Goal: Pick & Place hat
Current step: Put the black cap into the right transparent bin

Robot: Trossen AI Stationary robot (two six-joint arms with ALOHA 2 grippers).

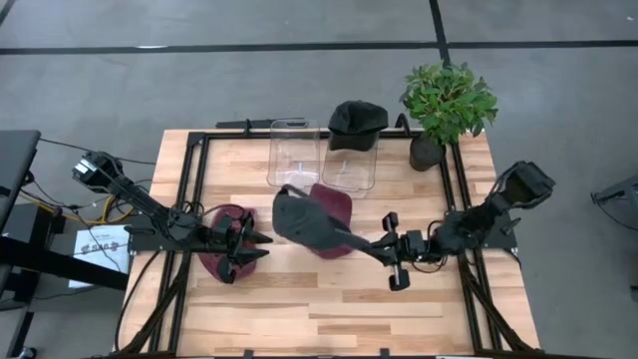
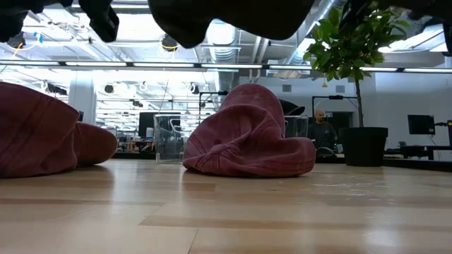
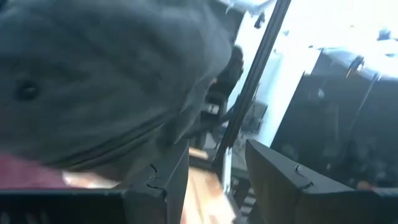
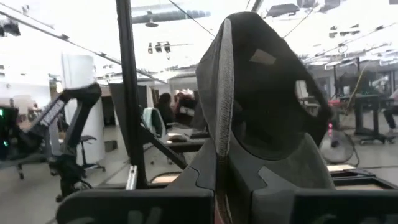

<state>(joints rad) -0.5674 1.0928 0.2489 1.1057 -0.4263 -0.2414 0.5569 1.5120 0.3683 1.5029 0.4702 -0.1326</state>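
A dark grey hat [image 1: 302,221] hangs over the table's middle, with my right gripper [image 1: 377,246] shut on it. Under it a maroon hat [image 1: 335,206] lies on the wood by its underside [image 2: 247,169]. Further left lies a second maroon hat [image 1: 221,239], with my left gripper [image 1: 257,244] above it, fingers open and nothing between them [image 3: 217,162]. A black hat [image 1: 357,120] rests on top of a clear container [image 1: 349,168] at the back. My right gripper pinches the grey hat's narrow edge [image 4: 219,163] between its two fingers, coming roughly level from the table's right side. The hat stands up beyond the fingers, its hollow inside [image 4: 267,106] facing the wrist camera. It is lifted clear of the table and of the maroon hat [image 2: 247,134] below.
A second clear container [image 1: 294,152] stands left of the one with the black hat. A potted plant [image 1: 446,102] stands at the back right corner. A black frame [image 1: 199,170] runs round the table's edges. Bare wood [image 1: 319,309] lies toward the near edge.
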